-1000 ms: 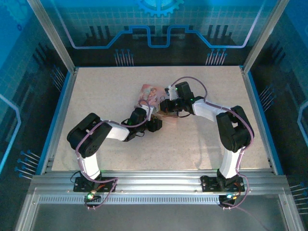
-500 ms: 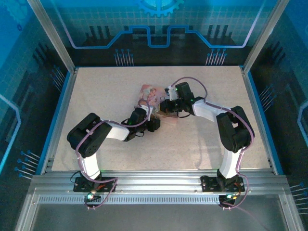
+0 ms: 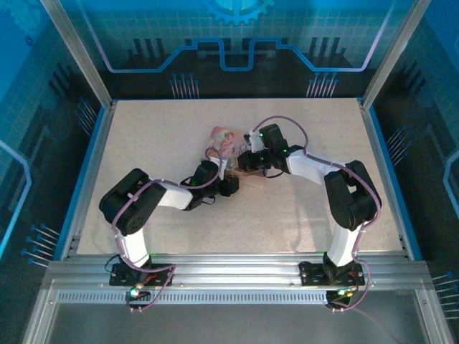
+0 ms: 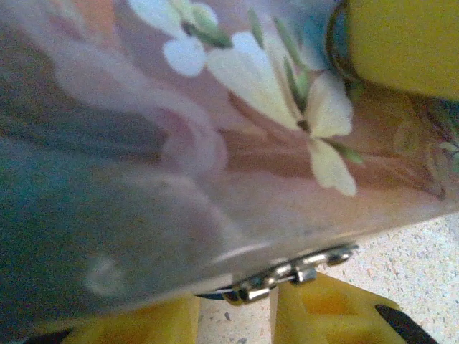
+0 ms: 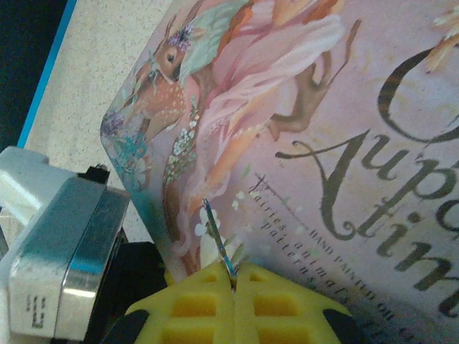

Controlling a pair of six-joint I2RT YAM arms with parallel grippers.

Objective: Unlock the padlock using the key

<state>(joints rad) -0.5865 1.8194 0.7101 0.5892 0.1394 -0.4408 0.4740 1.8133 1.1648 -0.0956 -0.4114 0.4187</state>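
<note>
Speckled beige worktop (image 3: 301,208) sat inside an aluminium-rail frame (image 3: 237,276) w/ blue edge strips; behind it stood blue-lit wall panels (image 3: 287,36) w/ circuit lines and a gear graphic. Near the worktop's centre lay the pink picture-printed rectangular tin box (image 3: 224,141), an arm reaching to it from each side. The right hand (image 5: 233,287) was clenched, yellow fingers (image 5: 193,308) pressed together on the very small silvery metal key (image 5: 216,240), its thin blade sticking up out of the pinch over the tin's printed lid, by the deer. The left hand (image 4: 237,322): two yellow fingers (image 4: 330,315) showed at btm of left wrist view, a narrow strip of worktop betw them; tips were hidden behind the tin, so couldn't tell if it gripped anything or was slack. A small silvery metal fitting (image 4: 294,271) hung at the tin's lower edge just above that gap, w/ a dark bluish sliver under it, too blurred to say whether that was the padlock. Most of the tin there was out of focus. A yellow block (image 4: 401,43) was cut off by that view's top-right corner. From above, fingertips and key were too small to make out.
</note>
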